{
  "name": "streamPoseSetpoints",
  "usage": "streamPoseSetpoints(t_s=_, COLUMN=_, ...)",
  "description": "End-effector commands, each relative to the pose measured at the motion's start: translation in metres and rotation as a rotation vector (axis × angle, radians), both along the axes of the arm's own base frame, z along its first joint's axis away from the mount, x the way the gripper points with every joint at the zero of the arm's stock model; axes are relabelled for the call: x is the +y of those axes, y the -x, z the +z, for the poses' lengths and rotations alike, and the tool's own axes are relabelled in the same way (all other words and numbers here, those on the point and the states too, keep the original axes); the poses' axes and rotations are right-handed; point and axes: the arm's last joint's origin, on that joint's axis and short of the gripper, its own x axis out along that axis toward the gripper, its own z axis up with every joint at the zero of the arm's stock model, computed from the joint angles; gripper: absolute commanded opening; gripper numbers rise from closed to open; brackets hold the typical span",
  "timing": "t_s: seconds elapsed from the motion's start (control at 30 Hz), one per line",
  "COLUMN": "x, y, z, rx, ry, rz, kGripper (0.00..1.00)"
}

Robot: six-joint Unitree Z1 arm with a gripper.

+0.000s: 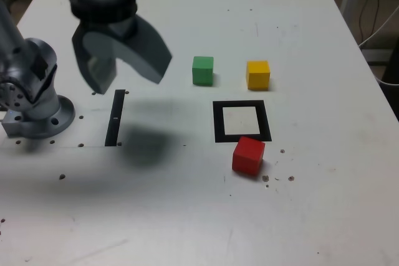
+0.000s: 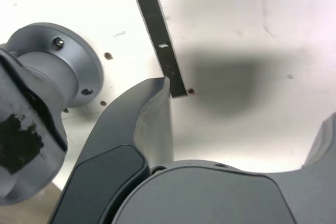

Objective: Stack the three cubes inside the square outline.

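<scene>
The tool [image 1: 129, 73] is held wide and empty above the desk [image 1: 312, 216]. No cube is stacked; the red cube [image 1: 249, 156] beside the square outline [image 1: 242, 121] must be approached first.

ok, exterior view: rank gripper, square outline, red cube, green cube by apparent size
1. gripper, though it is raised off the table
2. square outline
3. red cube
4. green cube, smaller-looking, likely only because it is farther
</scene>
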Motion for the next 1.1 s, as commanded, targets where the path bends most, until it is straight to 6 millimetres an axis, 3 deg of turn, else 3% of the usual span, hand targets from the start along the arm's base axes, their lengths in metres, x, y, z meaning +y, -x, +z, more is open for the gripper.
streamPoseSetpoints(t_s=0.0, x=-0.003, y=-0.022, z=0.002, rx=0.004, ry=-0.003, rz=-0.011, kGripper=0.99)
streamPoseSetpoints(t_s=0.33, x=-0.033, y=-0.084, z=0.002, rx=-0.024, ry=-0.067, rz=-0.095, kGripper=0.99)
streamPoseSetpoints(t_s=0.57, x=-0.060, y=-0.121, z=-0.009, rx=-0.017, ry=-0.095, rz=-0.157, kGripper=0.99)
streamPoseSetpoints(t_s=1.07, x=-0.100, y=-0.158, z=-0.046, rx=0.047, ry=-0.149, rz=-0.222, kGripper=0.97)
